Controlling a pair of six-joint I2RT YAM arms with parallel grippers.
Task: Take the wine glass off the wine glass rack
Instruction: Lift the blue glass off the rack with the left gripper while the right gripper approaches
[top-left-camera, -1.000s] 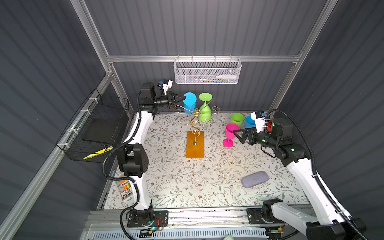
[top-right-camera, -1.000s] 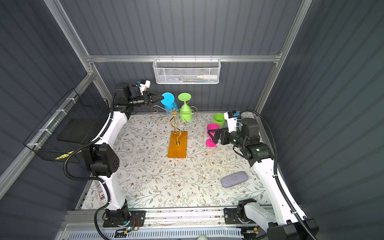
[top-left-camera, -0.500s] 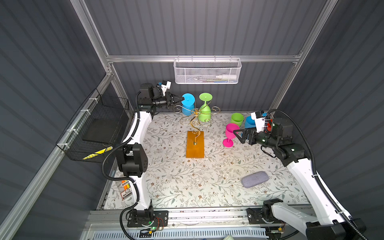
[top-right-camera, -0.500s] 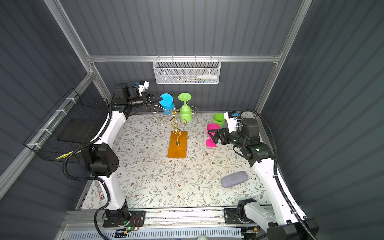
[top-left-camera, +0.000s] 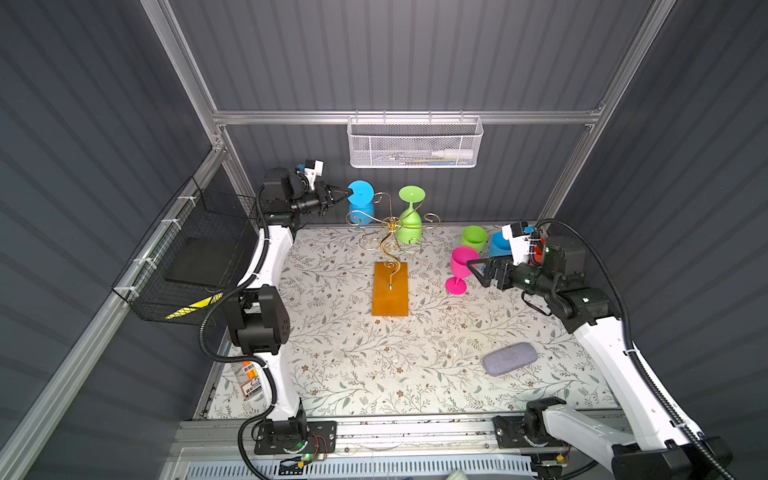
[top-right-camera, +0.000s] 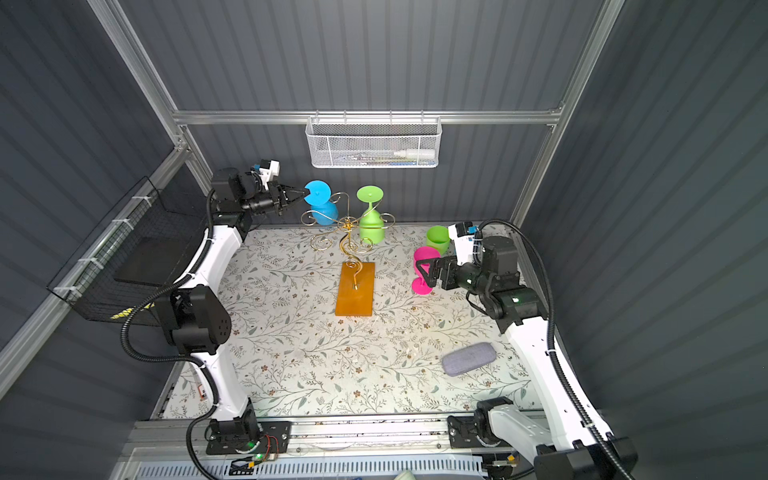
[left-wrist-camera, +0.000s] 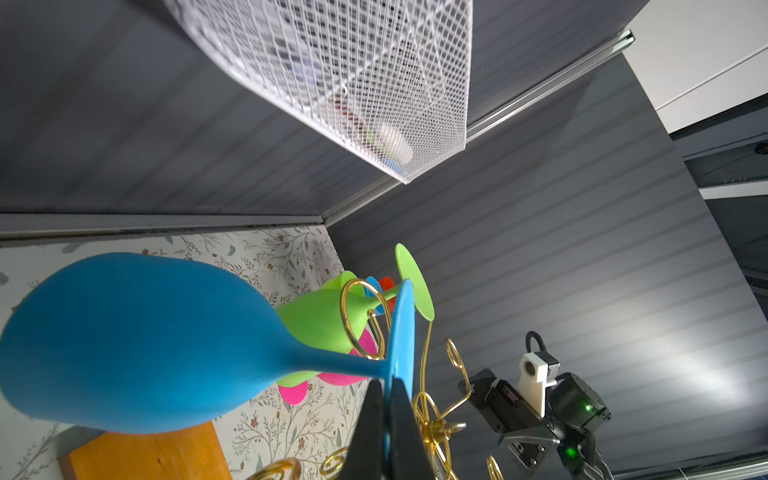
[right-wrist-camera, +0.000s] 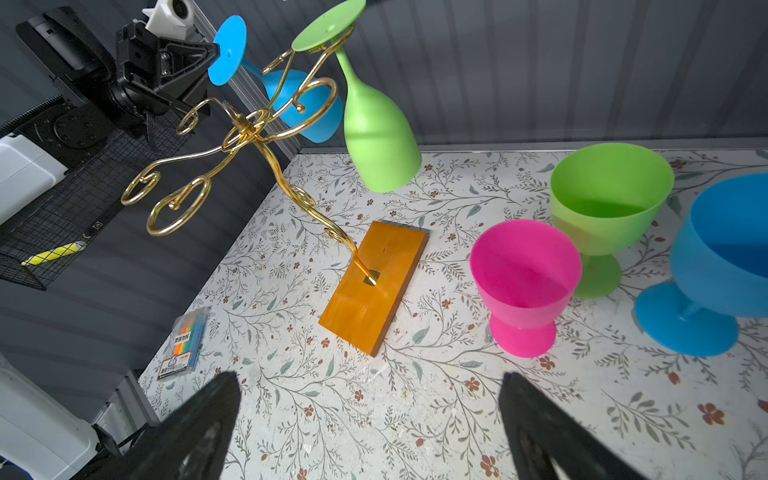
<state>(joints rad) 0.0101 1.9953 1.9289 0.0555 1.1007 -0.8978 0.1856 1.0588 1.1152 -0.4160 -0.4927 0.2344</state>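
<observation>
The wine glass rack (top-left-camera: 390, 249) (top-right-camera: 353, 245) (right-wrist-camera: 266, 137), gold wire on an amber base, stands mid-table towards the back. A blue wine glass (top-left-camera: 360, 204) (top-right-camera: 320, 203) (left-wrist-camera: 137, 345) (right-wrist-camera: 309, 108) hangs upside down just left of the rack's outer scroll. My left gripper (top-left-camera: 349, 192) (top-right-camera: 305, 192) (left-wrist-camera: 386, 386) is shut on the edge of the glass's foot disc. Whether the stem still sits in a curl I cannot tell. A green wine glass (top-left-camera: 409, 224) (right-wrist-camera: 378, 137) hangs from the rack. My right gripper (top-left-camera: 473, 270) (right-wrist-camera: 370, 399) is open and empty, held higher than a pink goblet (top-left-camera: 460, 268) on the table.
A green goblet (top-left-camera: 473, 239) and a blue goblet (right-wrist-camera: 723, 266) stand at the back right. A grey case (top-left-camera: 510, 359) lies front right, a marker pack (top-left-camera: 251, 380) front left. On the walls hang a white mesh basket (top-left-camera: 415, 143) and a black wire basket (top-left-camera: 195, 257).
My left gripper has drawn the blue wine glass leftward, away from the rack's centre. The right arm and the green glass have stayed put.
</observation>
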